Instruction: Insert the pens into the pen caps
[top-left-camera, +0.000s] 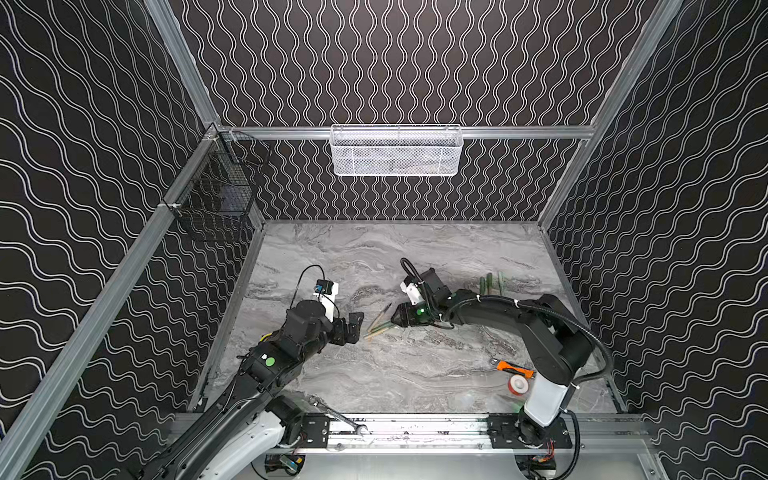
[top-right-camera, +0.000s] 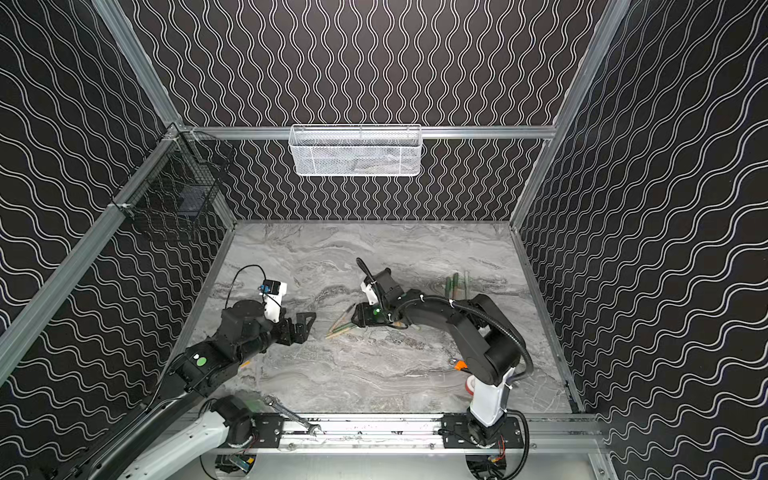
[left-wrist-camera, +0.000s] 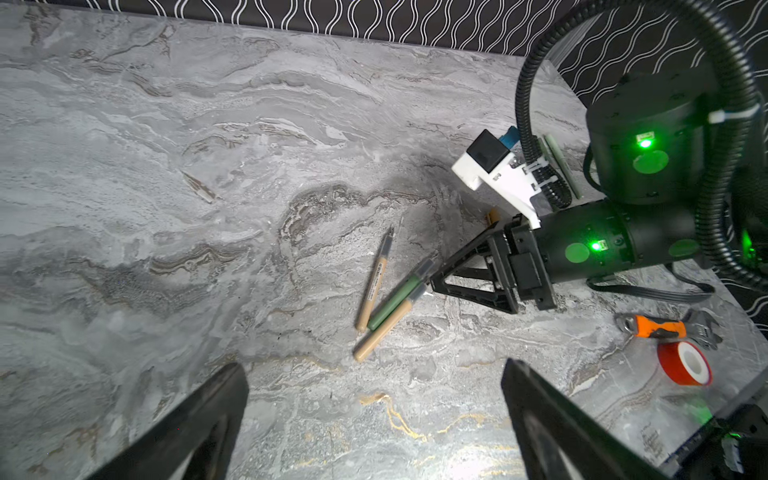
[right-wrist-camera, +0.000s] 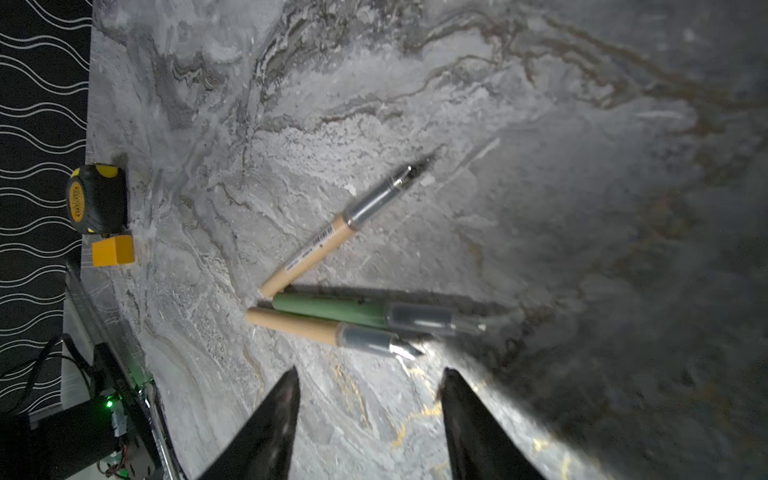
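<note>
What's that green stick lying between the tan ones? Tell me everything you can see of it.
The green pen is uncapped: a matte green barrel, a smoky translucent grip section, a thin point. It lies flat on the marble table, alongside a tan pen and apparently touching it; a second tan pen has its blunt end close by. Nothing grips it.

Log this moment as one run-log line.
left gripper: open, empty | right gripper: open, empty, near pen tips | slim pens, two tan, one green: uncapped, lying together on grey marble table
</note>
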